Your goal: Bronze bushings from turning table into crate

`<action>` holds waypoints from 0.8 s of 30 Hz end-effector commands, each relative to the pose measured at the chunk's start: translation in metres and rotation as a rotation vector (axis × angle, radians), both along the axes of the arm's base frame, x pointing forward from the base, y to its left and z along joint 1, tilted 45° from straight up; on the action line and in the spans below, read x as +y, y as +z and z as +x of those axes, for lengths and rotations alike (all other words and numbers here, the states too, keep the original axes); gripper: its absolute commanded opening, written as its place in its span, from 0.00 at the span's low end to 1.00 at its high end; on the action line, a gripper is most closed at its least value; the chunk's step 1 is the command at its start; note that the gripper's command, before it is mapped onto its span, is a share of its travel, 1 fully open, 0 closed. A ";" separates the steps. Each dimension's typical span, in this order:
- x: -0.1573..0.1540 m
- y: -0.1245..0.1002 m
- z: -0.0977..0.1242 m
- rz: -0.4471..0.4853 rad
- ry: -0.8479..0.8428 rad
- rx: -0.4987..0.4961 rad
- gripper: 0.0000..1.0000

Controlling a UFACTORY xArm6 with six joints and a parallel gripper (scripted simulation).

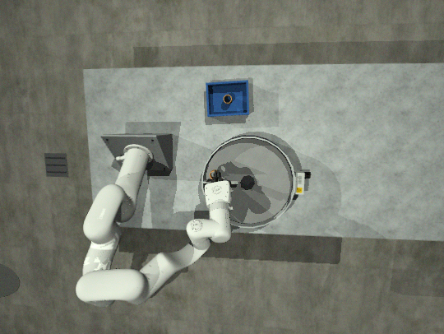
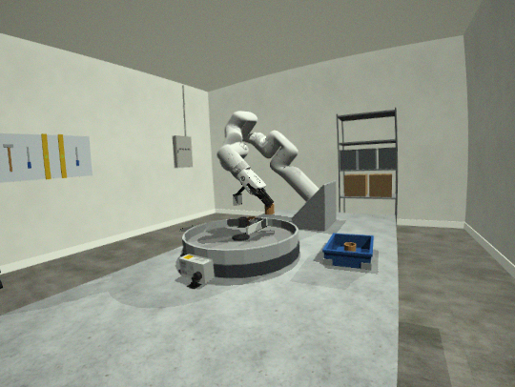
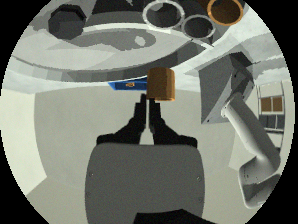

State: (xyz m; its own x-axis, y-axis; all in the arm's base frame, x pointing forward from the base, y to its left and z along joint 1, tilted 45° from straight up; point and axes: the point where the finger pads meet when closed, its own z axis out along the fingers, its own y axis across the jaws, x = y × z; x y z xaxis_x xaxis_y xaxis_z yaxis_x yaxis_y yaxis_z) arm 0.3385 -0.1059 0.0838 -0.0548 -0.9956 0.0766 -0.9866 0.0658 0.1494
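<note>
My gripper (image 3: 147, 101) (image 2: 265, 199) is shut on a bronze bushing (image 3: 161, 84) (image 2: 270, 209) (image 1: 213, 174), pinching its wall and holding it in the air above the left edge of the turning table (image 1: 267, 164) (image 2: 257, 257). In the wrist view, another bronze bushing (image 3: 224, 7) and two steel bushings (image 3: 165, 14) (image 3: 197, 26) lie together on the table. The blue crate (image 1: 227, 82) (image 2: 348, 260) (image 3: 124, 86) stands on the worktop beside the table and holds one bronze bushing (image 1: 227, 99) (image 2: 350, 246).
A dark hub (image 1: 247, 182) (image 2: 239, 236) sits at the table's centre. A drive box with a yellow label (image 1: 301, 183) (image 2: 195, 268) is fixed to the table's rim. The arm's grey pedestal (image 1: 162, 150) (image 2: 319, 210) stands left of the table. A shelf (image 2: 367, 162) stands at the back wall.
</note>
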 end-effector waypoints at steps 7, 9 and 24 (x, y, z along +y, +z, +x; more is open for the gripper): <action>0.053 -0.055 0.014 -0.005 0.000 -0.007 0.00; 0.061 -0.064 0.016 -0.005 0.000 -0.007 0.00; 0.123 -0.128 0.027 -0.005 0.000 -0.007 0.00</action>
State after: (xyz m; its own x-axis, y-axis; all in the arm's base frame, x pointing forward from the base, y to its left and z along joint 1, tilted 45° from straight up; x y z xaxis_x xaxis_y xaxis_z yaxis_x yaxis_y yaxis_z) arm 0.3559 -0.0059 -0.0180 -0.0558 -0.9953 0.0787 -0.9869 0.0670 0.1465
